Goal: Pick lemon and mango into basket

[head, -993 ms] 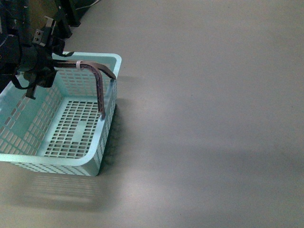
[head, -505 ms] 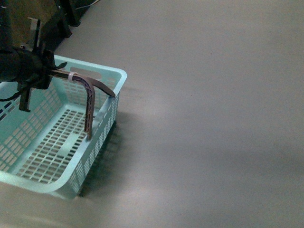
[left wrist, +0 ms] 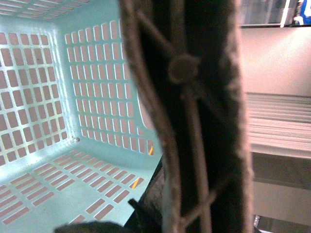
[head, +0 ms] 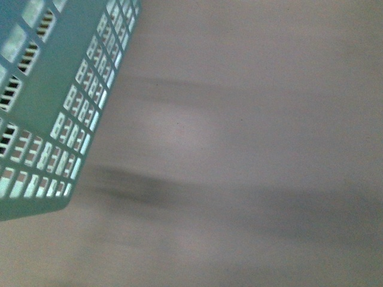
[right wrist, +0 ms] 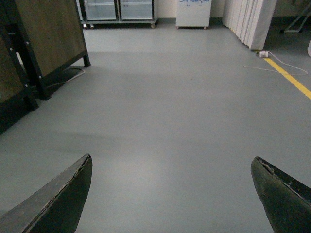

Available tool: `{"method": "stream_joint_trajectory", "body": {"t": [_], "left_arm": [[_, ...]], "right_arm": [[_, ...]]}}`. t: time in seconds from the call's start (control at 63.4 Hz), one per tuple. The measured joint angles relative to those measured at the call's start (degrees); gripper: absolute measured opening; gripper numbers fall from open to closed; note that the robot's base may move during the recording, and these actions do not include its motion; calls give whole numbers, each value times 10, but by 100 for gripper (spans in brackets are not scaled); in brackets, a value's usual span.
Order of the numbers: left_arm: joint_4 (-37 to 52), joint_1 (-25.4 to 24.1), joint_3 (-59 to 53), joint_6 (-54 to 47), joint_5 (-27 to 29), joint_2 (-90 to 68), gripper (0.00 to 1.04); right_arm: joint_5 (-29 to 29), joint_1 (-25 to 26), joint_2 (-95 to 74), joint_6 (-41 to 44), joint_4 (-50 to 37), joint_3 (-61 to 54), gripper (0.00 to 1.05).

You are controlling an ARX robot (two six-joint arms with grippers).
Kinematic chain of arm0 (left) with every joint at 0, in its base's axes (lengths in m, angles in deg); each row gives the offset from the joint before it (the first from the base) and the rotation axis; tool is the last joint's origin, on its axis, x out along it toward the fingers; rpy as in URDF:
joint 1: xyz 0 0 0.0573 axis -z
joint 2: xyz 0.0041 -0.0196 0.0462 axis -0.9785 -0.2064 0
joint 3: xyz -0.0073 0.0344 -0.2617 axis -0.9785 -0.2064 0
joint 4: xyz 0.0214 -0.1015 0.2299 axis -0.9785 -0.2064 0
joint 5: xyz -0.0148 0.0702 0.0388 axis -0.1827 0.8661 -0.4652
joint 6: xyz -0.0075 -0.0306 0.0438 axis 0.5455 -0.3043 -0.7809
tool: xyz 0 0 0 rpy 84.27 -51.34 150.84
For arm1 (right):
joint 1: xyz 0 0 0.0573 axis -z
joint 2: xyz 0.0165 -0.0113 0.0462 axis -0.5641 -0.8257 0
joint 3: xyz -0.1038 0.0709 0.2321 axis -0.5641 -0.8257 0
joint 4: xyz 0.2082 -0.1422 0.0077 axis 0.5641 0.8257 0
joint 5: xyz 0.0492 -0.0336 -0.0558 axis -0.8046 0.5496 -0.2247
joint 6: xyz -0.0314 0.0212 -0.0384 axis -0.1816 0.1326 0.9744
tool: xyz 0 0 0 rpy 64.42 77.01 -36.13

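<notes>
The basket (head: 57, 101) hangs tilted and blurred at the front view's upper left, seemingly off the floor (head: 251, 143), and is empty inside. Its brown handle (left wrist: 194, 121) fills the left wrist view and the left gripper is closed on it, holding the basket. The right gripper (right wrist: 171, 162) gapes wide, empty. No lemon or mango shows. Carry the basket level and slow to avoid swing.

blue lettering on the white cabinet (right wrist: 193, 12) is unreadable.
</notes>
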Motion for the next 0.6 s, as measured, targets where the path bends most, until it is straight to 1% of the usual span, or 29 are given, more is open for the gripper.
{"method": "stream_joint_trajectory", "body": {"t": [0.079,0.126,0.599], "left_arm": [[-53,2,0,-4,8,64,5],[-70,3,0,-6,14,79,5],[-75,3,0,-17,15,79,5]], "right_arm": [[0,0,0,0,0,0,96],[0,0,0,0,0,0,96],[1,0,0,0,0,0,96]]}}
